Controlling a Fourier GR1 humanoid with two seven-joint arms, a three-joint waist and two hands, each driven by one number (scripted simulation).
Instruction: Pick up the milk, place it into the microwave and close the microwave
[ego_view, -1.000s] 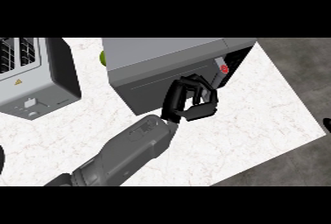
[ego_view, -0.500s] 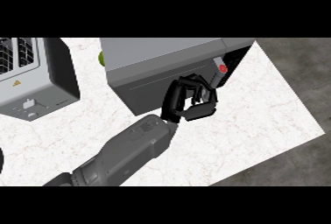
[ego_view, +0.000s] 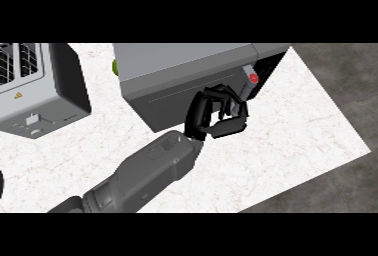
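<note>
The grey microwave (ego_view: 184, 60) stands at the back of the counter. Its dark front door (ego_view: 166, 105) faces me at a slant, and a dark panel (ego_view: 272, 62) shows at its right end beside a grey strip with a red mark (ego_view: 253, 77). My left hand (ego_view: 220, 114) rests against the door's right part with its fingers curled and nothing visible in them. The milk shows nowhere in this view. A dark sliver shows at the lower left edge (ego_view: 1, 184); I cannot tell what it is.
A grey box-like appliance with vents (ego_view: 37, 100) stands at the left on the white marble counter (ego_view: 295, 135). A small green thing (ego_view: 116, 66) peeks out by the microwave's left side. The counter's right edge runs diagonally, with dark floor beyond it.
</note>
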